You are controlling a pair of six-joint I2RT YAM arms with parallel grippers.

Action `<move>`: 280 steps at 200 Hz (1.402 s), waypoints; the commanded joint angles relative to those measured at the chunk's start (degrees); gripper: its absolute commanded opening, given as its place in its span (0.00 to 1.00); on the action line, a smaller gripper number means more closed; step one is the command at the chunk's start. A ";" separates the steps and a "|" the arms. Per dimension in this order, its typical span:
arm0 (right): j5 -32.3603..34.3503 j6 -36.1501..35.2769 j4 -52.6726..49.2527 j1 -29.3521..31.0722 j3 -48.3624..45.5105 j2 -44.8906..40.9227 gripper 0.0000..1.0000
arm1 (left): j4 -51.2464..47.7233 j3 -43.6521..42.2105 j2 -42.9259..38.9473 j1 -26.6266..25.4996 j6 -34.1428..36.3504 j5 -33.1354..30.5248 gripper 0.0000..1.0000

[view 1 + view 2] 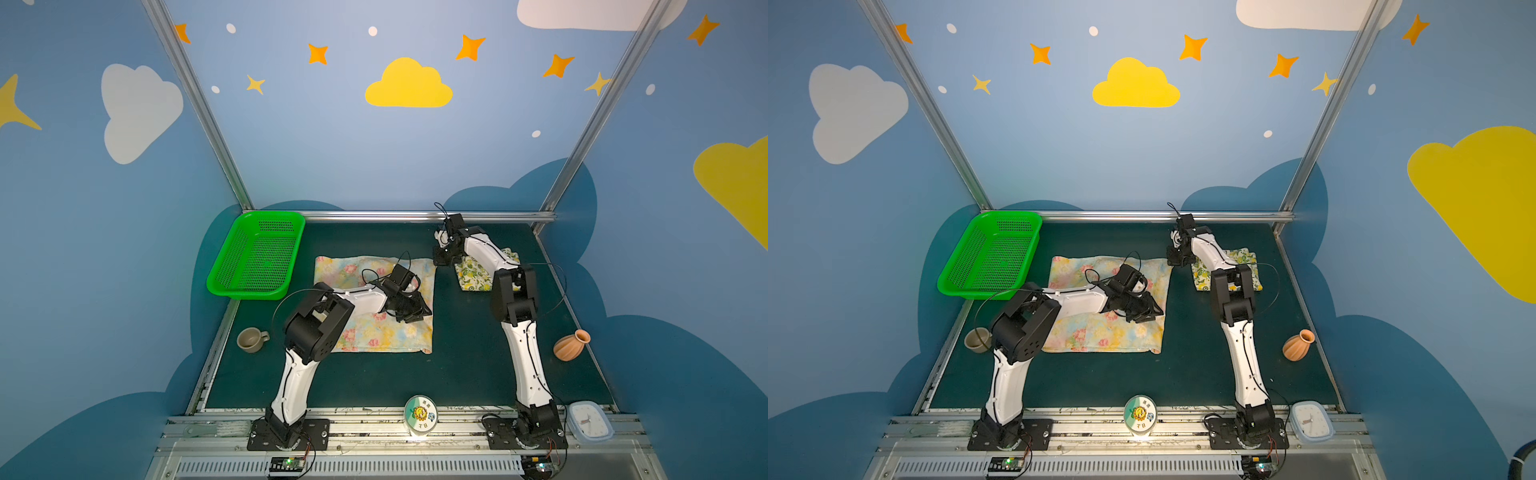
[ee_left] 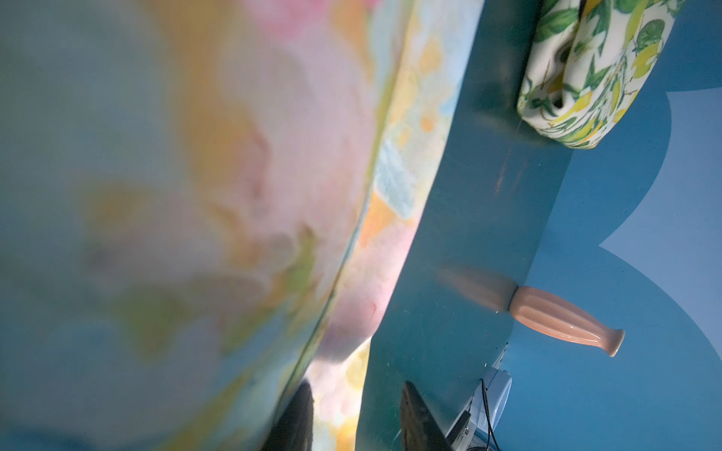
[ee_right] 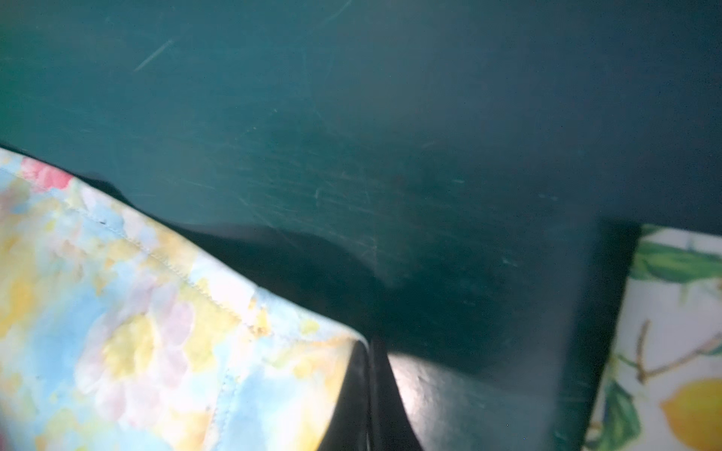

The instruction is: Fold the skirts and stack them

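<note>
Flowered skirt (image 1: 382,336) lies spread beside the folded lemon skirt (image 1: 473,278), right gripper (image 1: 439,261) pinching the corner nearest it and left gripper (image 1: 413,315) half-open astride that edge, seemingly for folding.

Pale yellow floral skirt (image 1: 374,336) with pink blooms; cream lemon skirt (image 1: 473,280), green leaves. Bright green basket (image 1: 249,294). Terracotta vase (image 1: 567,347). Dark teal table (image 1: 457,374). Grey-brown cup (image 1: 251,340).

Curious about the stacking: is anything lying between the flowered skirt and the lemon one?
Nothing visible. Only bare table lies between the flowered skirt and the lemon skirt, apart from the right pincer shut on the flowered skirt's corner.
</note>
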 commanded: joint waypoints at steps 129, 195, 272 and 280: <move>10.41 -14.83 35.12 -0.33 -14.47 -10.66 0.00 | -7.45 -2.02 1.75 -0.21 -0.89 -1.88 0.38; 13.48 -18.54 36.45 -0.59 -12.66 -11.25 0.33 | -6.39 -3.30 1.51 -0.24 -1.28 -1.79 0.37; 5.33 -4.12 29.46 0.03 -29.20 -28.51 0.39 | -9.39 -5.38 -15.34 5.44 -0.34 -5.48 0.42; 1.40 -2.74 27.80 0.22 -31.69 -30.81 0.40 | -11.85 -6.53 -18.05 7.23 -0.05 -6.50 0.45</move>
